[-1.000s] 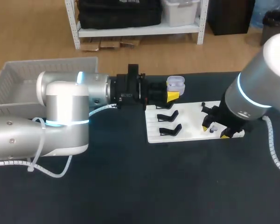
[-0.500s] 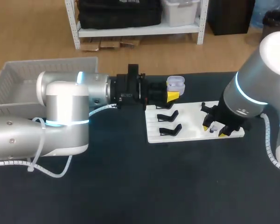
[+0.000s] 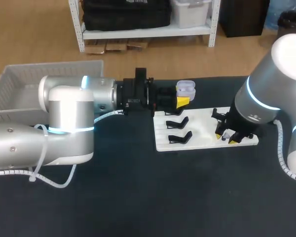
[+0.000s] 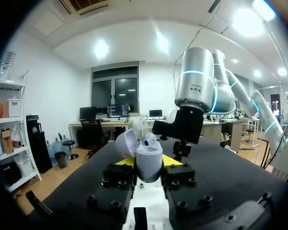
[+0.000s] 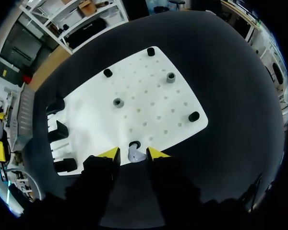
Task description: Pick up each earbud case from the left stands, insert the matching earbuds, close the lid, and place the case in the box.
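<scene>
My left gripper [image 3: 181, 101] is shut on a lavender earbud case [image 3: 186, 89], held above the table behind the white board [image 3: 202, 140]. In the left wrist view the case [image 4: 149, 161] sits between the yellow tips with its lid [image 4: 126, 143] swung open. My right gripper [image 3: 226, 136] hangs low over the board's front right part. In the right wrist view a lavender earbud [image 5: 135, 154] lies between the fingers of my right gripper [image 5: 133, 154], beside a black socket [image 5: 134, 144]. One tip is close to the earbud and a small gap shows at the other.
Black case stands [image 3: 178, 130] sit on the board's left half, and they appear again as the stands [image 5: 58, 130] in the right wrist view. Small black and grey pegs [image 5: 117, 102] dot the board's right half. A white basket [image 3: 19, 84] stands at the table's far left.
The right gripper's fingers have drawn closer together around the earbud, and the right arm has shifted slightly left. The left arm and its case have not moved.
</scene>
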